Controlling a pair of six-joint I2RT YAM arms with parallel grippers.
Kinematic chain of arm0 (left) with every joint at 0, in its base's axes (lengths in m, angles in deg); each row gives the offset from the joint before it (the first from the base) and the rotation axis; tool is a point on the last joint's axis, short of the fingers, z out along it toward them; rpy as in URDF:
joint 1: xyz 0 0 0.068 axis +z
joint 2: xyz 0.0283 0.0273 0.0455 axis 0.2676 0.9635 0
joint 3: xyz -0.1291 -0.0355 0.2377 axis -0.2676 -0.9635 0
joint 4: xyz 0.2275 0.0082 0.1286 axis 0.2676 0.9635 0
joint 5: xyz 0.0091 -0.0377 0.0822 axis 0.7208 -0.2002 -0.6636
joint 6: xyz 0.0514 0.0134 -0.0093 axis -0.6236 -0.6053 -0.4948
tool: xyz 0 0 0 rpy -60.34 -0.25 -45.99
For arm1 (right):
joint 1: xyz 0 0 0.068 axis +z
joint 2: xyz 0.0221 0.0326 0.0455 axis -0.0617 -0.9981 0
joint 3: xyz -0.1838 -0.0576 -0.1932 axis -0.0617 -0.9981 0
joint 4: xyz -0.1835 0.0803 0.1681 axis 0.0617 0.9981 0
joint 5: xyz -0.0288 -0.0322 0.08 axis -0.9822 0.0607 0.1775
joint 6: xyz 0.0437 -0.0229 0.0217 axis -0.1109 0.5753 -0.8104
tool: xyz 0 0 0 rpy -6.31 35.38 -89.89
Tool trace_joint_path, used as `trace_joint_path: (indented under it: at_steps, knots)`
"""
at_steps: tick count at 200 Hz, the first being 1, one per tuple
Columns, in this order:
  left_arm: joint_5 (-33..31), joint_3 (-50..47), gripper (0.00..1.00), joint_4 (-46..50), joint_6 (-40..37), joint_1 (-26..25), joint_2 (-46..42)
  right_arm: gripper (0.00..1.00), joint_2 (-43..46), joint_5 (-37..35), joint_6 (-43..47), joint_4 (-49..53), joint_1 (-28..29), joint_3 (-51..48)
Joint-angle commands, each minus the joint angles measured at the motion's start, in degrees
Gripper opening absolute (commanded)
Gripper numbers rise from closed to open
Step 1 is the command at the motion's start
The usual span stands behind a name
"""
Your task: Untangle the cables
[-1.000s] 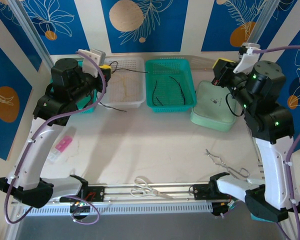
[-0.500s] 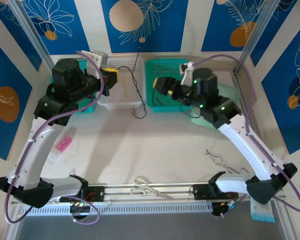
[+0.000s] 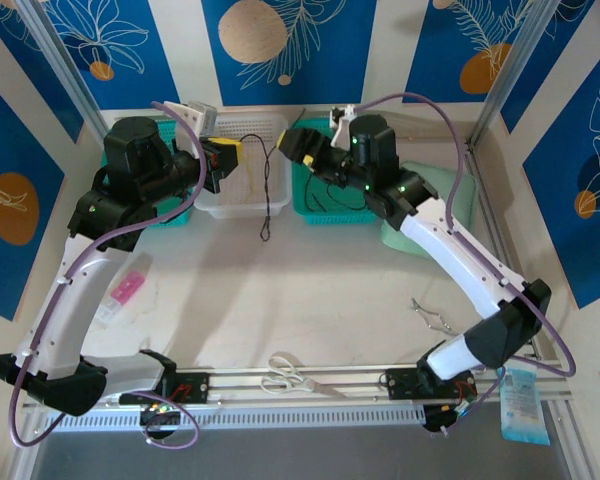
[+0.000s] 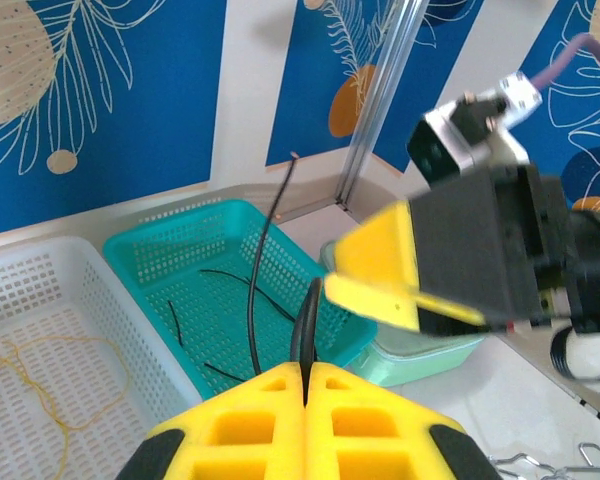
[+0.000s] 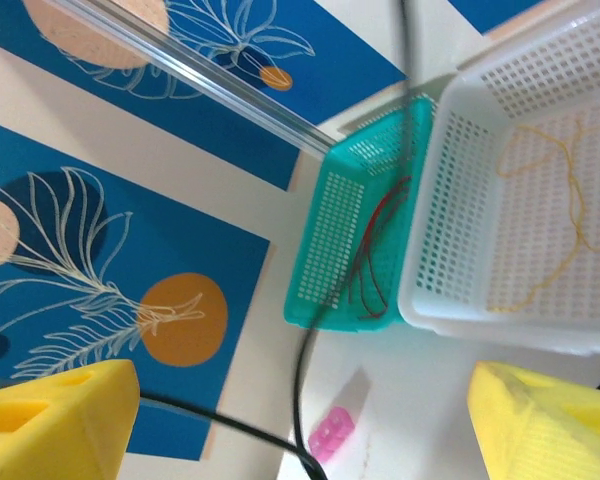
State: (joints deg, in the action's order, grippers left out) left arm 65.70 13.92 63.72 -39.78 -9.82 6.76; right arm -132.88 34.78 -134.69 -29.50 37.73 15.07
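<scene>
Black cable (image 3: 268,195) pinched in shut left fingers (image 4: 280,400); right fingers (image 5: 55,420) spread wide, gripping nothing.

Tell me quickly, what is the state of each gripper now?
Left gripper: closed, holding a black cable.
Right gripper: open, holding nothing.

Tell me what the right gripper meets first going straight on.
Probably the black cable held by the left gripper: it crosses between the open jaws of the right gripper, though depth is unclear.
</scene>
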Motion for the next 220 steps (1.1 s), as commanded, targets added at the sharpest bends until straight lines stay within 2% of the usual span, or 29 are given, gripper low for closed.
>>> trace_joint_path:
  at_steps: [1, 48, 73, 78, 82, 86, 90, 92, 110, 135, 188, 220]
  knots:
    - [2.1, -0.1, 0.00, -0.9, 0.8, 0.0, -1.2, 0.85, -3.0, 4.1, -0.2, 5.2, -1.5, 6.2]
    - [1.9, -0.9, 0.00, -0.7, 0.6, -0.1, -1.5, 0.85, -10.9, 7.9, -4.4, 5.9, -1.1, 12.2]
    - [1.7, -1.2, 0.00, -0.4, 0.5, -0.1, -2.0, 0.78, -16.6, 10.1, -5.6, 6.9, -0.4, 17.7]
    - [1.4, -1.3, 0.00, -0.4, 0.5, -0.1, -2.0, 0.72, -17.6, 10.5, -5.6, 7.5, -0.2, 19.0]
    - [1.4, -1.4, 0.00, -0.3, 0.5, -0.1, -2.0, 0.60, -18.4, 11.2, -5.5, 7.6, -0.1, 19.7]
    - [1.3, -1.5, 0.00, -0.3, 0.4, -0.1, -2.1, 0.38, -18.9, 11.9, -5.2, 7.8, 0.0, 20.5]
    - [1.1, -1.5, 0.00, -0.3, 0.4, -0.1, -2.1, 0.07, -19.4, 12.2, -5.2, 8.1, 0.0, 21.0]
    - [1.0, -1.5, 0.00, -0.2, 0.4, -0.1, -2.2, 0.00, -19.6, 12.4, -5.1, 8.2, 0.1, 21.3]
    - [-0.5, -1.7, 0.00, 0.3, 0.0, -0.1, -2.6, 0.00, -19.4, 11.5, -3.7, 10.7, 0.0, 22.6]
    - [-2.0, -2.3, 0.00, 0.4, -0.8, 0.0, -3.2, 0.00, -14.3, 5.7, -2.4, 7.5, 0.4, 17.0]
    - [-3.3, -1.9, 0.00, 1.0, -2.0, 0.0, -3.3, 0.00, -9.7, 4.0, 0.1, 10.0, -0.8, 15.1]
    - [-4.8, -1.2, 0.00, 1.6, -2.5, 0.1, -3.6, 0.00, -4.4, -1.3, 4.0, 11.4, -2.1, 13.8]
